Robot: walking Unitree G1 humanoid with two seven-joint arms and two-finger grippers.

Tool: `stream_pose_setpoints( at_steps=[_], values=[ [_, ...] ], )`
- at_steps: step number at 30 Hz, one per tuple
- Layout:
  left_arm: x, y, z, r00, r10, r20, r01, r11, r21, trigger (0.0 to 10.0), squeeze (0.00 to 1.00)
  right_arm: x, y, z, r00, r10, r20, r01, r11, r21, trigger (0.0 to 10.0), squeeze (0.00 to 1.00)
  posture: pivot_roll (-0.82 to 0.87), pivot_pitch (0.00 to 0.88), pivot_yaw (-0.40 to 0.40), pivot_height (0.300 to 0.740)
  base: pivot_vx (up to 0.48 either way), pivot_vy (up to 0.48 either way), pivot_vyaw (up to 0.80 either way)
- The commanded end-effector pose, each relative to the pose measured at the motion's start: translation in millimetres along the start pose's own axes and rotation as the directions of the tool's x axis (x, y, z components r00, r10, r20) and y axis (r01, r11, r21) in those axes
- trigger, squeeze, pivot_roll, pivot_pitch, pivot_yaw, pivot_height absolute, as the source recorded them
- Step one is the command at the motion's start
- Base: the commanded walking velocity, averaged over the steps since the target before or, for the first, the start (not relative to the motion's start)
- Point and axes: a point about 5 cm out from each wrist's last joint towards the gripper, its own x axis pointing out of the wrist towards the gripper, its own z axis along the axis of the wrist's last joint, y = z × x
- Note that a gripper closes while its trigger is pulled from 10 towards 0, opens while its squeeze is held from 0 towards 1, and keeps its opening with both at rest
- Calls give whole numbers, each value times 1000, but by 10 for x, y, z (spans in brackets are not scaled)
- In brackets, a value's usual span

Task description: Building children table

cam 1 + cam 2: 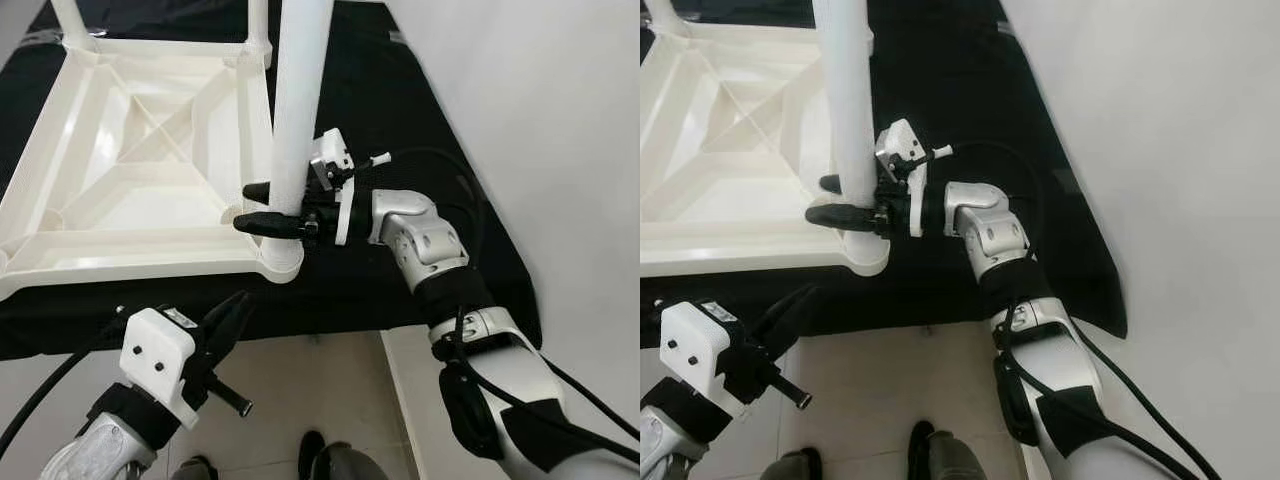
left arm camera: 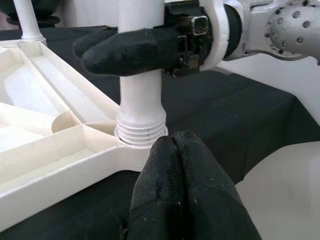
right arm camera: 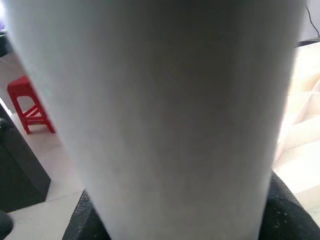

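One white tabletop lies upside down on one black cloth. Three white legs stand in it: one at the near right corner, one at the far right corner and one at the far left corner. Two grippers are present: the right gripper around the near right leg, the left gripper nearer, by the cloth's edge. One red stool stands on the floor. Two dark shoes, perhaps, sit at the near edge.
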Motion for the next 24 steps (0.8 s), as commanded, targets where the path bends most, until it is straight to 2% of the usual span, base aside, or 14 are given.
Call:
stream_pose_setpoints(
  at_steps=[1,5,6,7,8,9,10,11,12,14,20,21,22,24],
  values=[
    [-26,-14,-32,1000,-10,-29,10,1000,-3,10000,0,4,-12,-53,1000,-15,-19,15,1000,22,0,0,209,244,-160,740,0,0,0],
    [-26,-15,-37,999,-13,-32,13,1000,-4,10000,0,-57,-79,-102,994,-102,-44,102,995,3,0,0,204,244,-162,740,0,0,0],
    [-27,-16,-39,999,-14,-32,14,1000,-4,10000,0,-127,-99,-218,954,-290,-80,291,957,-1,0,0,199,237,-177,740,0,0,0],
    [-27,-16,-39,999,-14,-32,14,1000,-4,10000,0,-127,-99,-218,954,-290,-80,291,957,-1,0,0,199,237,-177,740,0,0,0],
    [-32,-11,-39,999,-15,-31,15,1000,-4,10000,0,-267,-57,-471,745,-652,-139,660,751,14,0,0,185,239,-171,740,0,0,0],
    [-32,-11,-39,999,-15,-31,15,1000,-4,10000,0,-267,-57,-471,745,-652,-139,660,751,14,0,0,185,239,-171,740,0,0,0],
    [-34,-5,-37,999,-14,-30,14,1000,-5,10000,0,-376,141,-691,571,-794,-207,818,573,56,0,0,185,239,-171,740,0,0,0],
    [-34,-5,-37,999,-14,-30,14,1000,-5,10000,0,-376,141,-691,571,-794,-207,818,573,56,0,0,185,239,-171,740,0,0,0],
    [-33,-10,-43,999,-18,-31,18,1000,-6,10000,0,-334,279,-774,583,-780,-226,807,588,55,0,0,181,236,-158,740,0,0,0],
    [-23,-26,-51,999,-26,-31,26,1000,-11,10000,0,-219,413,-837,659,-713,-237,744,666,65,0,0,175,225,-153,740,0,0,0],
    [1,-58,-57,999,-34,-27,34,999,-23,10000,0,-114,291,-773,702,-681,-210,702,710,44,0,0,185,224,-166,740,0,0,0],
    [-3,-62,-58,999,-31,-27,30,999,-22,10000,0,-96,238,-733,710,-675,-200,694,720,34,3804,0,185,224,-166,740,0,0,0],
    [-11,-64,-59,999,-27,-28,26,999,-21,10000,0,-80,219,-690,713,-674,-195,691,722,29,9922,0,185,224,-166,740,0,0,0],
    [-19,-60,-61,999,-23,-30,23,1000,-18,10000,0,-45,203,-609,744,-647,-168,660,750,37,10000,43,186,222,-168,740,0,0,0]
  ],
)
